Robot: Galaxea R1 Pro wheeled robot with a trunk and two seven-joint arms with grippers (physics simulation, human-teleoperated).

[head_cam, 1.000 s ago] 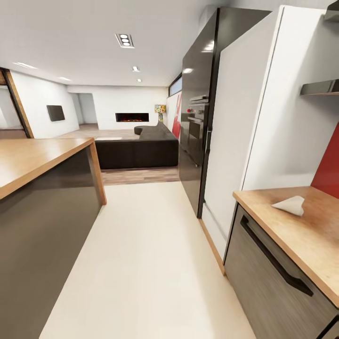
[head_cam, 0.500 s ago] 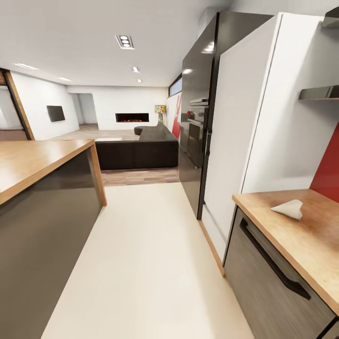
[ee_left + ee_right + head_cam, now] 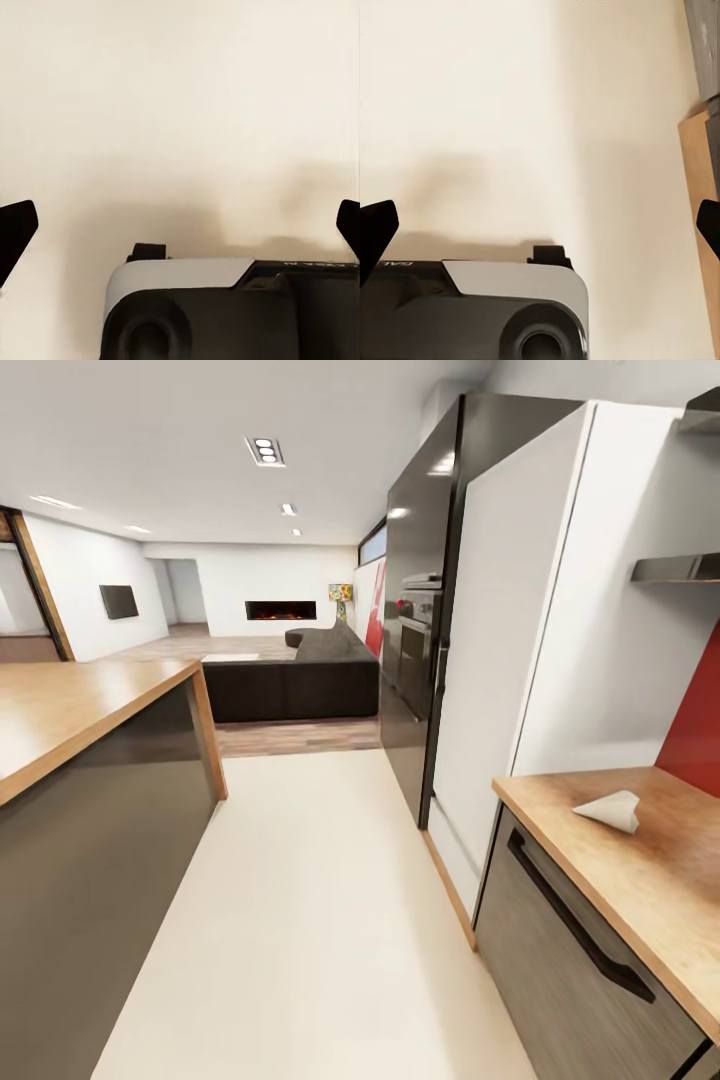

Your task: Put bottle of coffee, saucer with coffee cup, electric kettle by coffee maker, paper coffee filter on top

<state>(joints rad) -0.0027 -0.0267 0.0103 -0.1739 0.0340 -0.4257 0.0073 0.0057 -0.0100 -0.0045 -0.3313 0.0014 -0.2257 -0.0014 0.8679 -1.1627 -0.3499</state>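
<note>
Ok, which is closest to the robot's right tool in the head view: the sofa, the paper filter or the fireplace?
The right tool hangs open over the floor beside the robot, so nearer the camera means nearer the tool.
1. Filter, on the countertop at the right.
2. Sofa, across the room's middle.
3. Fireplace, in the far wall.

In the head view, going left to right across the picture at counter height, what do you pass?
Wood-topped island counter → cream floor → black tall cabinet with built-in oven → white panel → kitchen countertop carrying the paper coffee filter → red backsplash.
</note>
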